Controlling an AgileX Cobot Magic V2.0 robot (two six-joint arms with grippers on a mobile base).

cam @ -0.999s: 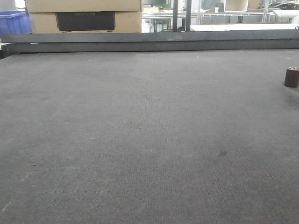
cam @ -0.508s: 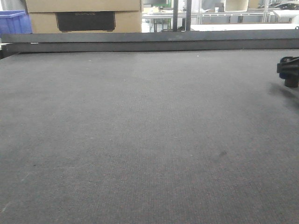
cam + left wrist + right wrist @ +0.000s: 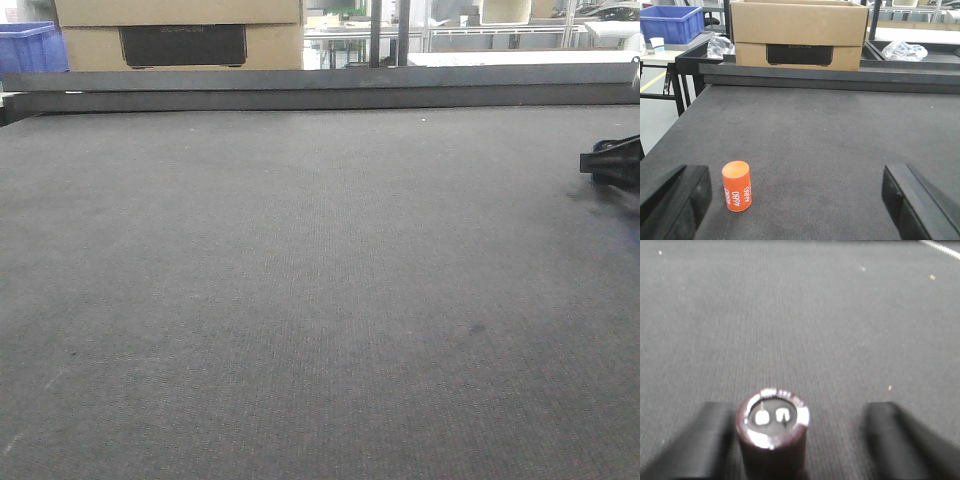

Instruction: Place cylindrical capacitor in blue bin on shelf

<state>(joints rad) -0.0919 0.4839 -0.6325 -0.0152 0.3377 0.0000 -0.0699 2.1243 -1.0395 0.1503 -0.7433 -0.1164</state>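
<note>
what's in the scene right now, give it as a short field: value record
surface: grey mat
right gripper: open, low over the mat
cylindrical capacitor: upright on the mat between the right gripper's fingers, off-centre, not clamped
left gripper: open, holding nothing
orange cylinder: upright on the mat, inside the left gripper's open span near one finger, white print on its side
background: cardboard box, blue crate
front view: capacitor not visible
</note>
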